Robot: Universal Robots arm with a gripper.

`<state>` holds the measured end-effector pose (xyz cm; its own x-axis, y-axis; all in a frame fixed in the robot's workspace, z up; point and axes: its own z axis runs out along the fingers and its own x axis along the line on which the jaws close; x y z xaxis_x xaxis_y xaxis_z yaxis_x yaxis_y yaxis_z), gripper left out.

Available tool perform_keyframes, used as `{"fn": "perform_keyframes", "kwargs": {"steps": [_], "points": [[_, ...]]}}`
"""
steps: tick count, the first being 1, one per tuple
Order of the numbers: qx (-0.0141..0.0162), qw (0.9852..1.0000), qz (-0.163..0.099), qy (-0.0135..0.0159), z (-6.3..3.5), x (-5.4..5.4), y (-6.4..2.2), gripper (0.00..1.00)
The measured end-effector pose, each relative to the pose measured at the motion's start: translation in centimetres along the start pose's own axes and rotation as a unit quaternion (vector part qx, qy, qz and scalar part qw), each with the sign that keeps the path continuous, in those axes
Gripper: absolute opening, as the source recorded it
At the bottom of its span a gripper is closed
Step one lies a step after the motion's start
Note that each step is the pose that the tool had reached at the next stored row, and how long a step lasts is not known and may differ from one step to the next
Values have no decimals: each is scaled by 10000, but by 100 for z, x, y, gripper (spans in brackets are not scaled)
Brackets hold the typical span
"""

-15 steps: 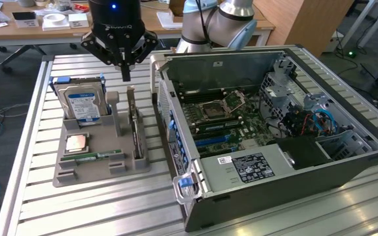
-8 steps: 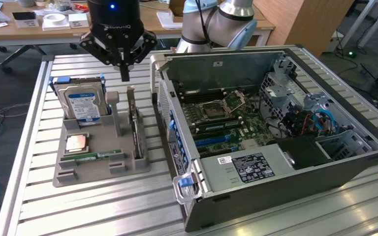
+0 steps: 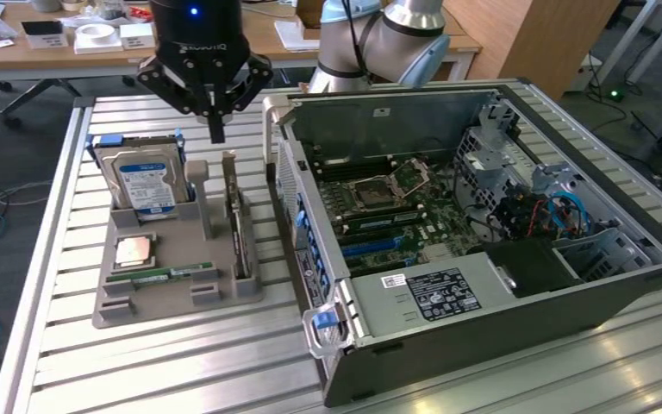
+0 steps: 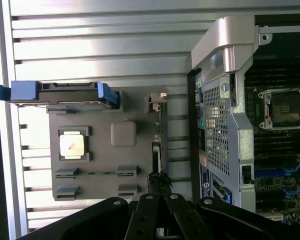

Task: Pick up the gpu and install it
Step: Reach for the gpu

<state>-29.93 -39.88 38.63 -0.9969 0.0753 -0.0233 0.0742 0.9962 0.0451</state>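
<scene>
Presently the gpu is stood on edge in the grey holder on the counter, with the gripper above it, fingers together and empty.
It is judged light, stiff and fragile (bare circuits), so the upper board edge should be pinched.

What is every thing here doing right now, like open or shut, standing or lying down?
gripper: shut, empty, above the gpu.
gpu: standing on edge in the holder, not installed.
hard drive: upright in the holder.
processor chip: lying flat in the holder.
RAM stick: sitting in its holder slot.
computer case: side open.
</scene>
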Motion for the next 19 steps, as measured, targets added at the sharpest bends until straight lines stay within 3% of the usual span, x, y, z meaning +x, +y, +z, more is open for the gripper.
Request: {"fn": "perform_keyframes", "kwargs": {"steps": [19], "points": [[0, 10000, 0, 0, -2, 78, -6, 11]]}}
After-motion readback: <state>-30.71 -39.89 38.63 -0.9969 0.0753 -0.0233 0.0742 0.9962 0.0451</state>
